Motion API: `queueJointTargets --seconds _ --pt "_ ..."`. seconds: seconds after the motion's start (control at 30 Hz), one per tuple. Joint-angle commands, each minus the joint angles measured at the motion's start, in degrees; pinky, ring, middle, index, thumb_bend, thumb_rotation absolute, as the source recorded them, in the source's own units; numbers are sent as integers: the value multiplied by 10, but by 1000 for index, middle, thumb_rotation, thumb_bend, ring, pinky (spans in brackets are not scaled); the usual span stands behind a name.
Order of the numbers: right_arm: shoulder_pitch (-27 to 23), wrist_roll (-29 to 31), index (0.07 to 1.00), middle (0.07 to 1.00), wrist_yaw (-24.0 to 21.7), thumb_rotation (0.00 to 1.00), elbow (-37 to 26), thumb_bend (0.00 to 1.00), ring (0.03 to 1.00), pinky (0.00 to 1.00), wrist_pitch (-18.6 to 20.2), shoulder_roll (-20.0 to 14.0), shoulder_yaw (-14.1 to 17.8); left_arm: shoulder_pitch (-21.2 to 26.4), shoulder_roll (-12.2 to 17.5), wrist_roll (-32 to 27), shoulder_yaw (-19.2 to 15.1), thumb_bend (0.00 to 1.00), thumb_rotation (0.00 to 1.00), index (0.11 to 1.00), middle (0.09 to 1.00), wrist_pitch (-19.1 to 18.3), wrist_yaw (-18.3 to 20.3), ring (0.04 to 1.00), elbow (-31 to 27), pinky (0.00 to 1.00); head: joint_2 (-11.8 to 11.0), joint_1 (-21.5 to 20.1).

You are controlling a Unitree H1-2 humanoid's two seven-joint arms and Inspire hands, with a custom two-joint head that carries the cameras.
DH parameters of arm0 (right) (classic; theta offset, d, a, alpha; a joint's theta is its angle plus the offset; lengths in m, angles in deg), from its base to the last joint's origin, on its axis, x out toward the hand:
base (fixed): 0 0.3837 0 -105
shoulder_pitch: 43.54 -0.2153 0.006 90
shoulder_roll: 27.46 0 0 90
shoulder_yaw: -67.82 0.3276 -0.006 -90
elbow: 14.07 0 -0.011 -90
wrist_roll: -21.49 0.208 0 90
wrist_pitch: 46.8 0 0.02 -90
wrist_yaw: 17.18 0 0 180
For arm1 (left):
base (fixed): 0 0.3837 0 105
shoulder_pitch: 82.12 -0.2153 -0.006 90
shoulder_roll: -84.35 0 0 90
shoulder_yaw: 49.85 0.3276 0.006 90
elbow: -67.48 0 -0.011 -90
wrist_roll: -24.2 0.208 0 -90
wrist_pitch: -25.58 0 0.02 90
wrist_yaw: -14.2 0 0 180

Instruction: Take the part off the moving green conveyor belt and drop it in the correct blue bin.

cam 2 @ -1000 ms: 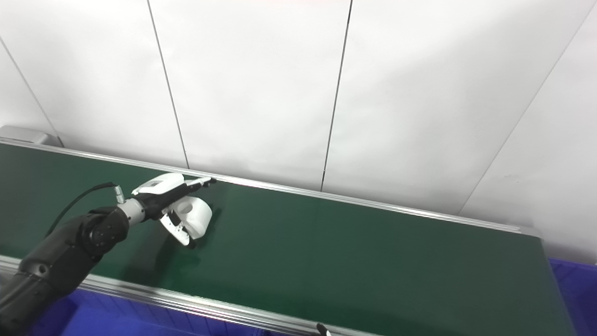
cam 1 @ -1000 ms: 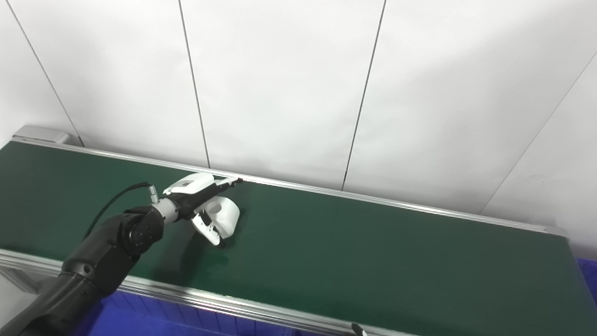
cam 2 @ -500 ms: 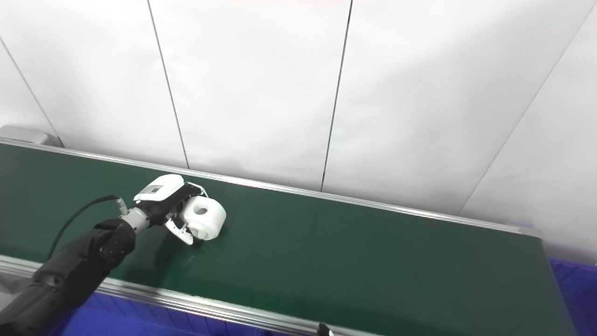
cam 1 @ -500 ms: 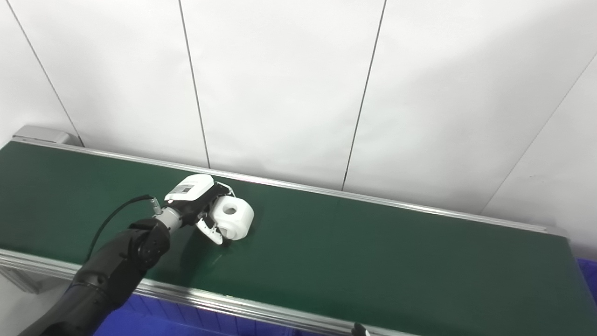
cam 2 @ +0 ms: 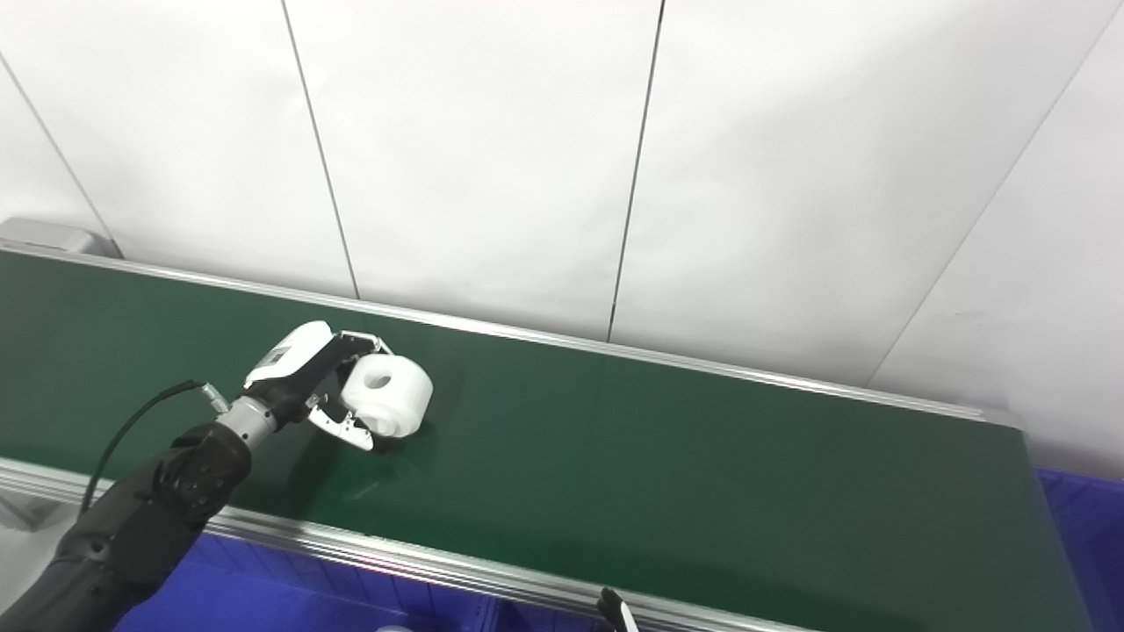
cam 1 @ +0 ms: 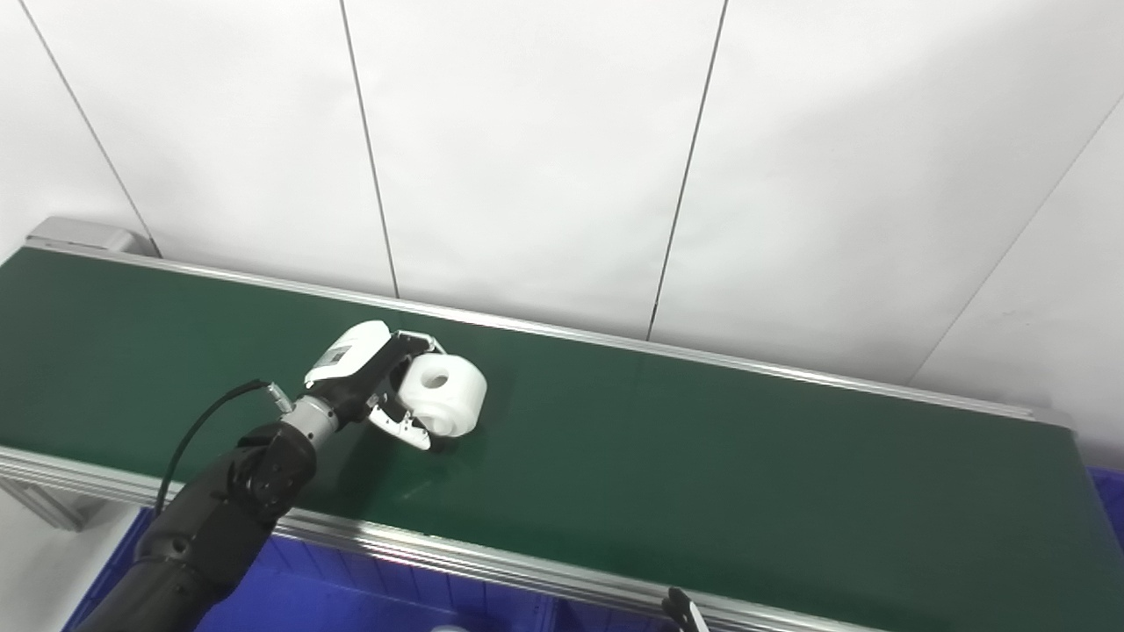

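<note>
A white cylindrical part (cam 1: 443, 393) with a hole in its end face is held with that end up at the green conveyor belt (cam 1: 702, 474), left of the middle. My left hand (cam 1: 369, 382) is shut on it from the left, fingers curled over its top and thumb beneath its near side. I cannot tell whether the part is touching the belt or just above it. Only a dark fingertip of my right hand (cam 1: 680, 608) shows at the bottom edge, so its state is hidden.
A blue bin (cam 1: 351, 597) sits below the belt's near metal rail (cam 1: 492, 566), with a small white thing at its bottom edge. Another blue bin (cam 2: 1080, 527) shows past the belt's right end. A white panelled wall stands behind the belt.
My left hand's fingers closed round the white part, which turned its holed end upward and shifted a little right. The camera tilted down, showing more of the blue bin.
</note>
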Motion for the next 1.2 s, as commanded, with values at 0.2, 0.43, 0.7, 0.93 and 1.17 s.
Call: queueJointTargets --seconds 0.2,0.43,0.7,0.93,1.17 --pt "26 -7 1000 959 -10 471 -64 777 918 817 11 10 -3 -57 25 -55 -44 496 0 544 489 24 19 401 -121 406 55 -62" --pt "31 -5 1000 954 -20 478 -98 794 910 822 39 14 0 -133 39 -108 -68 496 0 543 496 68 37 403 -174 405 103 -99" --pt "32 -12 1000 944 -23 491 -126 797 898 802 65 16 4 -218 50 -143 -38 498 0 535 503 69 16 419 -228 433 120 -100" --pt "33 -14 1000 941 -27 488 -133 797 898 798 76 12 7 -269 66 -131 -14 500 0 516 506 70 -31 437 -238 471 119 -93" --pt "32 -6 1000 941 -31 472 -133 791 900 804 76 9 10 -291 111 -102 46 495 0 548 498 70 -138 392 -210 393 115 -84"
